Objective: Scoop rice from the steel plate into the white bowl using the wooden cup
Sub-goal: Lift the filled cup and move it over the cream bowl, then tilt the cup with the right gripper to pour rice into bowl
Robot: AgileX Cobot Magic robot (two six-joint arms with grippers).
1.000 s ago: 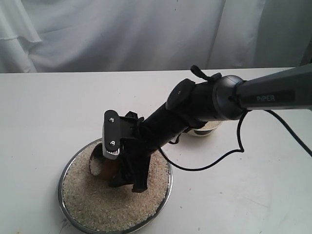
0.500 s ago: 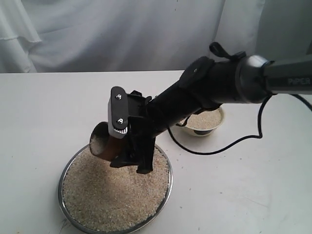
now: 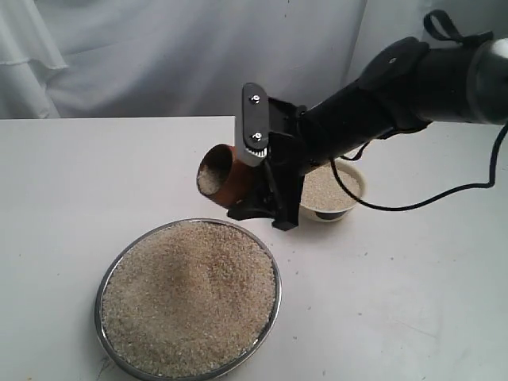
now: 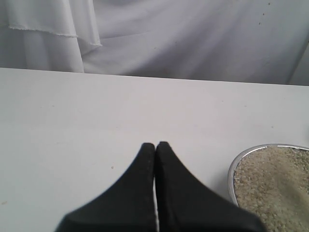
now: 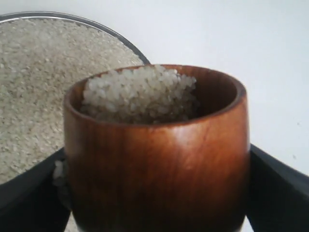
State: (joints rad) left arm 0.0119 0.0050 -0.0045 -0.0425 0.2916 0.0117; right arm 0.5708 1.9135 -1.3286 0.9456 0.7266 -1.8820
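Observation:
My right gripper (image 3: 252, 184) is shut on the wooden cup (image 3: 224, 175), which hangs above the table between plate and bowl, its mouth turned left. Rice (image 5: 140, 94) fills the reddish-brown cup (image 5: 157, 159) in the right wrist view, a black finger (image 5: 277, 188) pressed to each side. The steel plate (image 3: 109, 275) lies at the front left, heaped with rice (image 3: 190, 298). Right of the cup stands the white bowl (image 3: 355, 194), partly behind the arm, with rice (image 3: 321, 189) in it. My left gripper (image 4: 155, 145) is shut over bare table beside the plate's rim (image 4: 232, 170).
A black cable (image 3: 444, 194) loops from the right arm over the table to the right of the bowl. White cloth (image 3: 182, 55) hangs along the table's far edge. Bare white tabletop (image 3: 87, 175) stretches left of the cup and to the front right of the plate.
The right gripper has lifted the cup out of the plate's rice and carried it up and to the right, toward the white bowl. The bowl is now more exposed.

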